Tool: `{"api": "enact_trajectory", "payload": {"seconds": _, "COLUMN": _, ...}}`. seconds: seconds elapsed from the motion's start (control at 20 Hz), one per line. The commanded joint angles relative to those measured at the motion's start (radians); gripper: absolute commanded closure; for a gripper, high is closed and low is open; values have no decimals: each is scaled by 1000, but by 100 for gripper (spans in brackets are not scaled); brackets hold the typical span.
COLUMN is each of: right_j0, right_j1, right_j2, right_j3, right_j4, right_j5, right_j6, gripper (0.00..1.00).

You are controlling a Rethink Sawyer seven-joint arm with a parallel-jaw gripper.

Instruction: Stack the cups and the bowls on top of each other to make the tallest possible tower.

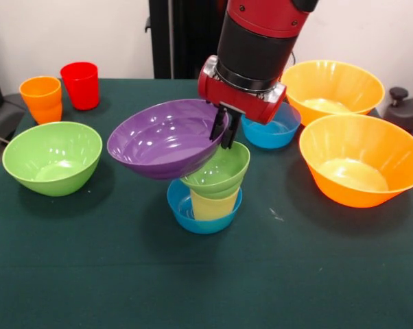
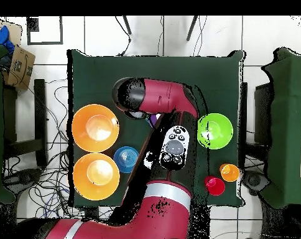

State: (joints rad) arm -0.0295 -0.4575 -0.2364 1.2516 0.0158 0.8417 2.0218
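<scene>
Three pieces were stacked mid-surface, small blue bowl (image 1: 203, 209), yellow cup (image 1: 213, 204), small green bowl (image 1: 219, 169), and my claw (image 1: 223, 130) gripped the purple bowl (image 1: 165, 137) tilted above them, everything else unstacked.

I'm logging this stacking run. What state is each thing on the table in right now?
Tool: shut on the purple bowl's rim.
Purple bowl: held, tilted, above the tower.
Tower: small blue bowl at the base, yellow cup in it, small green bowl on top.
Large green bowl: upright, empty.
Two large orange bowls: upright, unstacked.
Second small blue bowl: upright, alone.
Orange cup and red cup: upright, unstacked.
</scene>
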Motion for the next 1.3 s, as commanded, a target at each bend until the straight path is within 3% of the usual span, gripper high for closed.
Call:
{"api": "enact_trajectory", "payload": {"seconds": 0.05, "right_j0": 32, "right_j1": 26, "right_j2": 61, "right_j3": -58, "right_j4": 21, "right_j5": 166, "right_j6": 130, "gripper": 100}}
{"api": "enact_trajectory", "payload": {"seconds": 0.5, "right_j0": 37, "right_j1": 14, "right_j2": 40, "right_j3": -78, "right_j4": 6, "right_j5": 228, "right_j6": 120, "gripper": 100}}
{"api": "enact_trajectory", "payload": {"seconds": 0.95, "right_j0": 44, "right_j1": 17, "right_j2": -32, "right_j3": -127, "right_j4": -49, "right_j5": 338, "right_j6": 91, "gripper": 100}}
{"api": "enact_trajectory", "payload": {"seconds": 1.3, "right_j0": 48, "right_j1": 25, "right_j2": -29, "right_j3": -147, "right_j4": -30, "right_j5": 314, "right_j6": 99, "gripper": 100}}
